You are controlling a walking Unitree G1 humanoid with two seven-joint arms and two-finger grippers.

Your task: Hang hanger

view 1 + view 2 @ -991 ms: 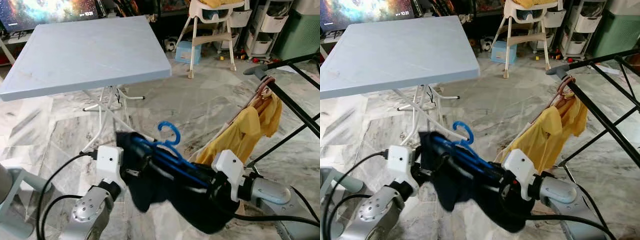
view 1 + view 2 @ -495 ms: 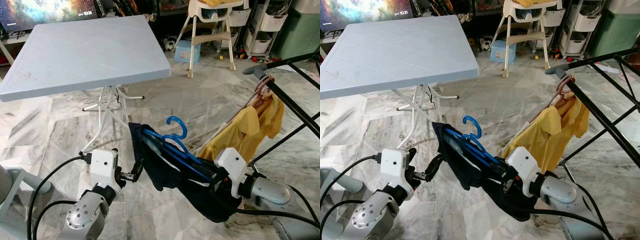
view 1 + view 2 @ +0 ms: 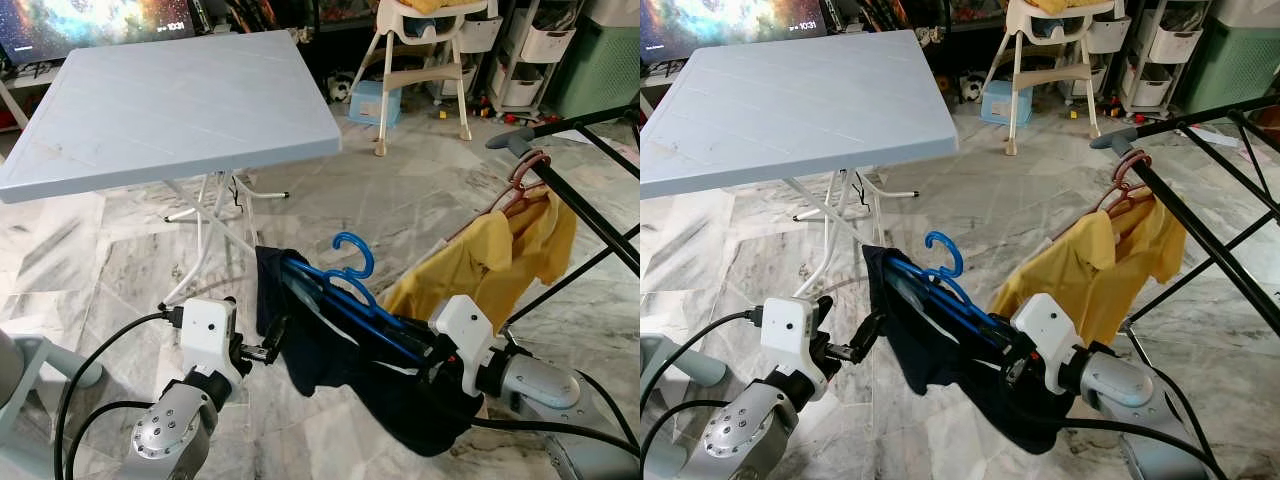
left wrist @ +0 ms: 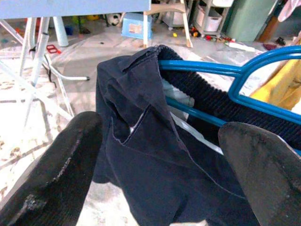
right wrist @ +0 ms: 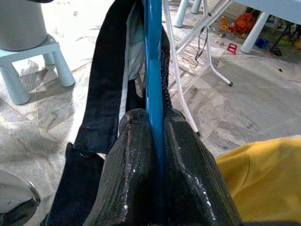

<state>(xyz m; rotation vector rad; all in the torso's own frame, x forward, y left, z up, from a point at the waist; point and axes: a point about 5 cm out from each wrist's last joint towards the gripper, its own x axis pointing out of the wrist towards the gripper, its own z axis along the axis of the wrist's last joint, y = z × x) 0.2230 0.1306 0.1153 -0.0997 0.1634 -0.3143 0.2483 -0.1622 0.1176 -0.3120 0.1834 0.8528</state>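
A blue hanger (image 3: 350, 258) carries a dark navy garment (image 3: 320, 355) that droops low over the floor in front of me. My right gripper (image 5: 157, 123) is shut on the hanger's blue bar, holding it tilted with the hook pointing up and to the left. My left gripper (image 3: 272, 340) stands open just left of the garment, its fingers (image 4: 61, 165) spread on either side of the cloth's edge without pinching it. A black drying rack (image 3: 590, 215) slants across the right, with a yellow shirt (image 3: 490, 265) hanging on it from a brown hanger.
A pale blue folding table (image 3: 180, 100) stands ahead to the left, its white legs near the garment. A white high chair (image 3: 425, 60), storage bins and a green basket (image 3: 600, 60) line the back. A light blue stool (image 5: 23, 56) stands on the marble floor.
My left gripper has stayed beside the dark garment and stands open. The garment now hangs a little higher. The yellow shirt has swung out a little.
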